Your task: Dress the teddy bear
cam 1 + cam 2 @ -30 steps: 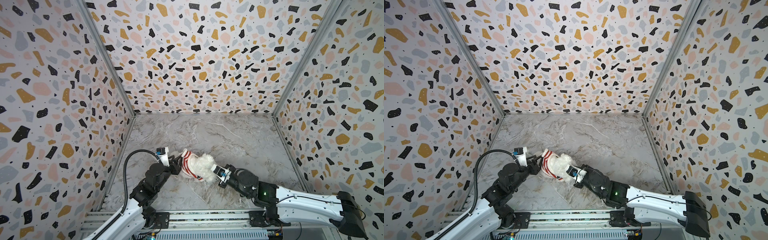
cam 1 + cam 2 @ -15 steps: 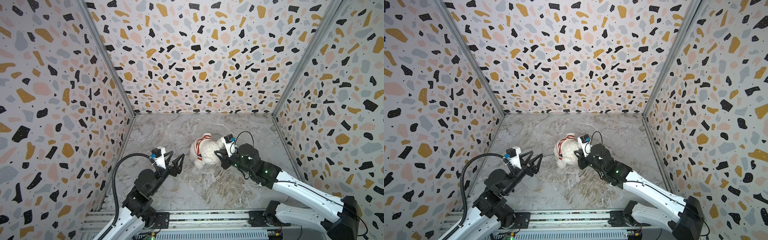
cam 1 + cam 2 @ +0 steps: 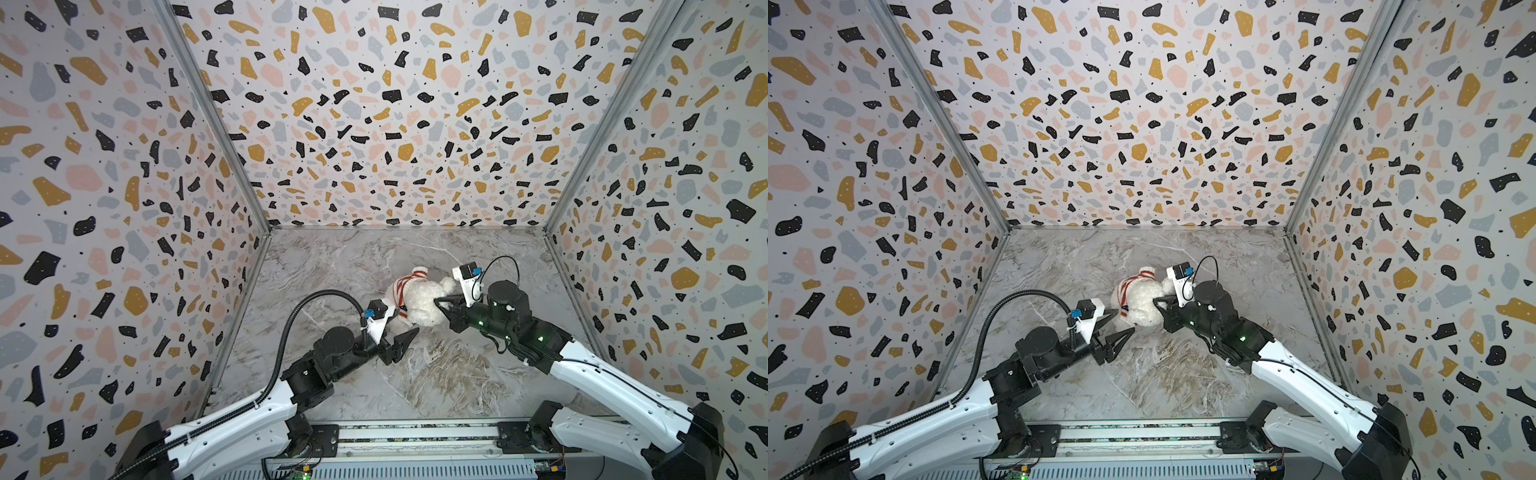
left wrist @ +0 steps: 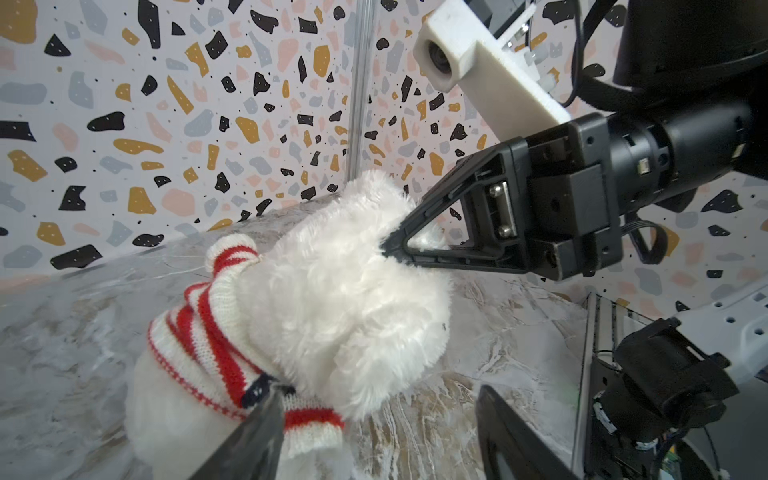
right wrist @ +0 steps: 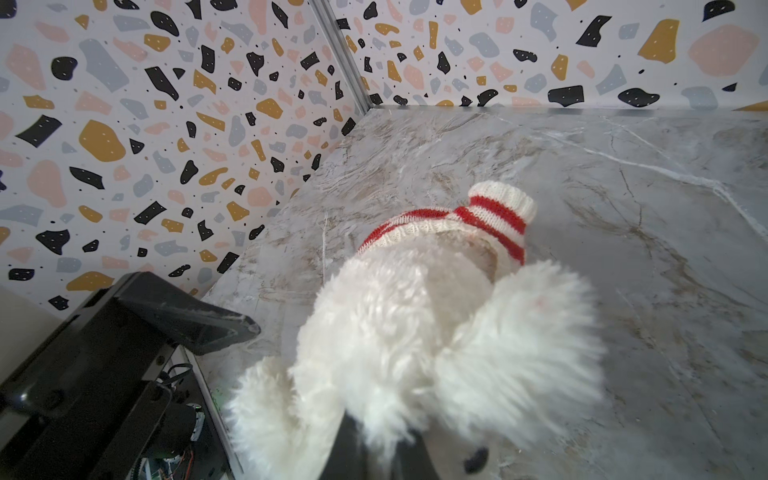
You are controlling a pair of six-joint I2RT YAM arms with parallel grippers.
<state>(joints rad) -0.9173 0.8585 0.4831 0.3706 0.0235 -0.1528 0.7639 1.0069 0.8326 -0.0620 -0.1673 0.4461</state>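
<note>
The teddy bear (image 3: pixel 424 303) (image 3: pixel 1142 305) is held up over mid-table, white and fluffy. A red-and-white striped sweater (image 3: pixel 404 286) (image 3: pixel 1128 286) is bunched round part of its body, with one sleeve (image 5: pixel 498 212) sticking up. My right gripper (image 3: pixel 436 301) (image 3: pixel 1156 301) is shut on the fur of the bear's head (image 5: pixel 395 316), near a dark face spot. My left gripper (image 3: pixel 405 322) (image 3: pixel 1124 320) stands open just in front of the bear. One of its fingers (image 4: pixel 257 428) touches the sweater's hem (image 4: pixel 307 419); a sleeve sits between the jaws.
The marble tabletop (image 3: pixel 415 374) is boxed in by terrazzo walls at the left (image 3: pixel 124 249), back (image 3: pixel 395 145) and right (image 3: pixel 665 249). A metal rail (image 3: pixel 415 436) runs along the front edge, where both arm bases stand.
My right gripper has carried the bear from the front toward mid-table. My left gripper let go of the sweater, opened, then moved right, back up to the bear.
</note>
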